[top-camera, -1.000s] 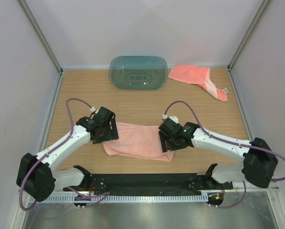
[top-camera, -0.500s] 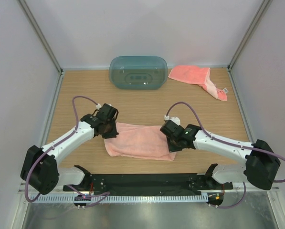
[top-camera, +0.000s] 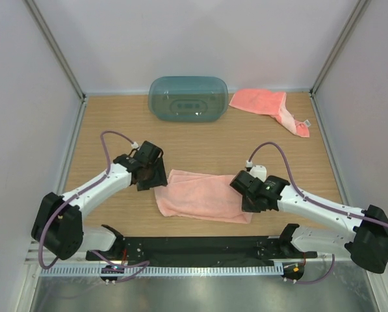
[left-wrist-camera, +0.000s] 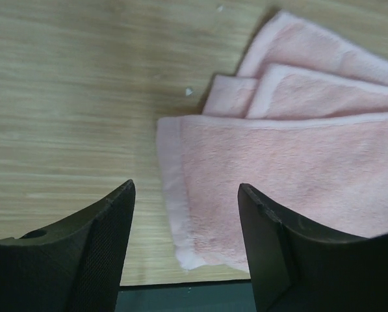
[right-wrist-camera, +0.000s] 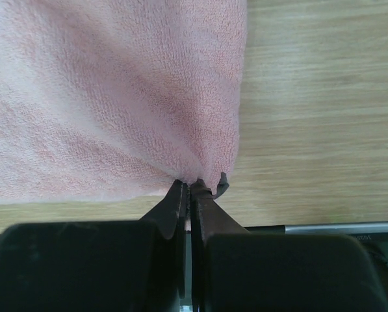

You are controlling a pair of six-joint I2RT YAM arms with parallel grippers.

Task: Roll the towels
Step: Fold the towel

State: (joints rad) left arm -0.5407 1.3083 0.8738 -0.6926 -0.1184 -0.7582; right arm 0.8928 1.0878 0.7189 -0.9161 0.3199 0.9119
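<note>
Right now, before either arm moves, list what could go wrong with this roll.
1. The right jaws pinch only a thin bit at the edge of the near towel; it may slip free.
2. The left jaws stand open at the other end, holding nothing, so a pull could drag the towel across the table rather than roll it.
3. The folded layers there lie uneven, so the roll may skew.

Right hand [right-wrist-camera: 188,188] pinches the pink towel [right-wrist-camera: 109,97] (puckered) — at its corner.

No words or numbers can be read here — the small white tag [top-camera: 305,122] on the far towel [top-camera: 262,102] is too tiny to make out.
</note>
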